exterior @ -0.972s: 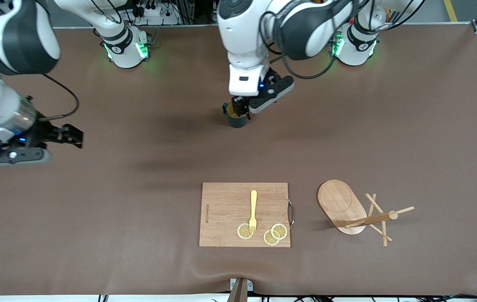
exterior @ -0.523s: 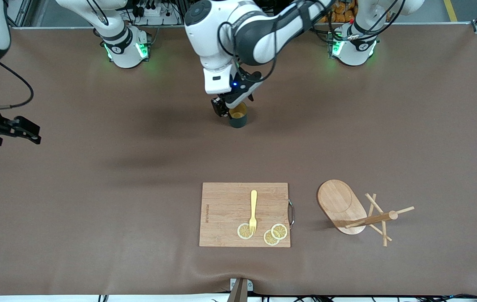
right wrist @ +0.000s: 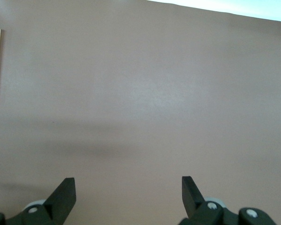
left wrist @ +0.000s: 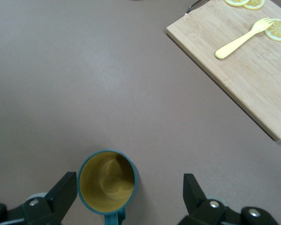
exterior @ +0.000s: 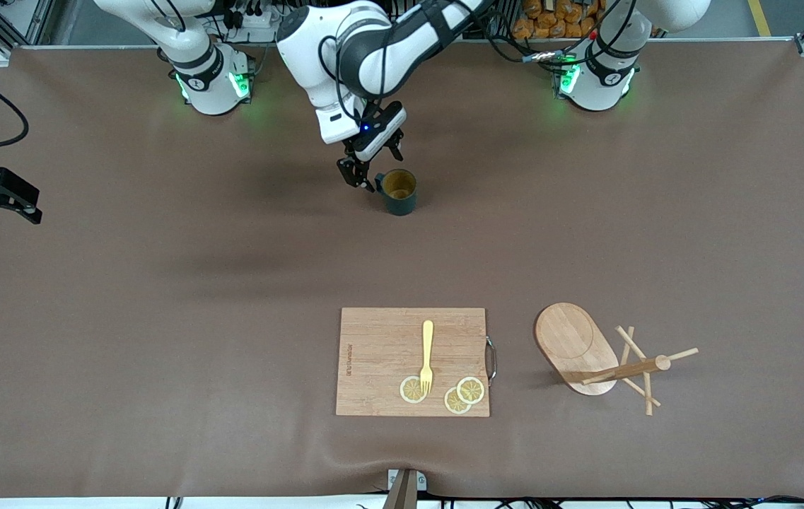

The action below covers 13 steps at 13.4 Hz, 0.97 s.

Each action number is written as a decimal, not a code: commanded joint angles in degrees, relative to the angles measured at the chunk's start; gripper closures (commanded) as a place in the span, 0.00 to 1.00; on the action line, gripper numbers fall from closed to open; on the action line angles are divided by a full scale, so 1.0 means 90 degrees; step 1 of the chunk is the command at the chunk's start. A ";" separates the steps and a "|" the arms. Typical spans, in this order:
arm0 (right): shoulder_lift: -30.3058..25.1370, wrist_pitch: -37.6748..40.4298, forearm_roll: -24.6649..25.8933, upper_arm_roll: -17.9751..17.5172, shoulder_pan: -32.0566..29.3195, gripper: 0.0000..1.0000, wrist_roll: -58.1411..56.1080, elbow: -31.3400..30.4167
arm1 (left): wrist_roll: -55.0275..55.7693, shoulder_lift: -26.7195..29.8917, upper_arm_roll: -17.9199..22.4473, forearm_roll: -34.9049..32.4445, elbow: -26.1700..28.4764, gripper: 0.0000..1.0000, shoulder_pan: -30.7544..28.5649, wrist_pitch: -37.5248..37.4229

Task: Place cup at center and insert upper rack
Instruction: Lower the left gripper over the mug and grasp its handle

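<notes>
The dark teal cup (exterior: 399,191) with a tan inside stands upright on the brown table, free of any grip. My left gripper (exterior: 368,165) is open just above it, shifted toward the right arm's end. In the left wrist view the cup (left wrist: 107,181) sits between the open fingers, close to one of them, its handle toward the camera. The upper rack (exterior: 589,352), a light wooden stand with an oval base, lies tipped on its side near the front camera, toward the left arm's end. My right gripper (exterior: 4,194) is open and empty at the right arm's end of the table (right wrist: 129,192).
A rectangular wooden cutting board (exterior: 412,360) lies near the front camera, beside the rack. On it are a yellow fork (exterior: 427,355) and lemon slices (exterior: 459,396). The board (left wrist: 253,79) and fork (left wrist: 243,37) also show in the left wrist view.
My left gripper has moved off the cup toward the right arm's end. My right gripper has drawn back toward the table's edge.
</notes>
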State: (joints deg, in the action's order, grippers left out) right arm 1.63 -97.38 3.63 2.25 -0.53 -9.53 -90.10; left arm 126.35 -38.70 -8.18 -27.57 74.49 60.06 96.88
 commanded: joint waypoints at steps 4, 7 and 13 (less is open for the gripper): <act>-0.0133 0.0332 -0.0940 0.0169 -0.0303 0.00 -0.0152 -0.0154 | 0.0501 -0.0525 0.0753 -0.0149 -0.0386 0.00 0.0885 0.0016; -0.0123 0.0342 -0.0950 0.0189 -0.0303 0.00 -0.0153 -0.0145 | 0.0716 -0.0593 0.0801 -0.0149 -0.0395 0.00 0.0992 0.0036; -0.0103 0.0351 -0.0853 0.0150 -0.0157 0.00 -0.0104 0.0060 | 0.1195 -0.0924 0.1347 -0.0140 -0.0473 0.00 0.1481 0.0026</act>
State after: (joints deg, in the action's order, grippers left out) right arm 1.63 -94.63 -3.94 3.77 -2.39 -10.29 -90.26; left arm 136.12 -45.02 1.61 -27.62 72.48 71.33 97.35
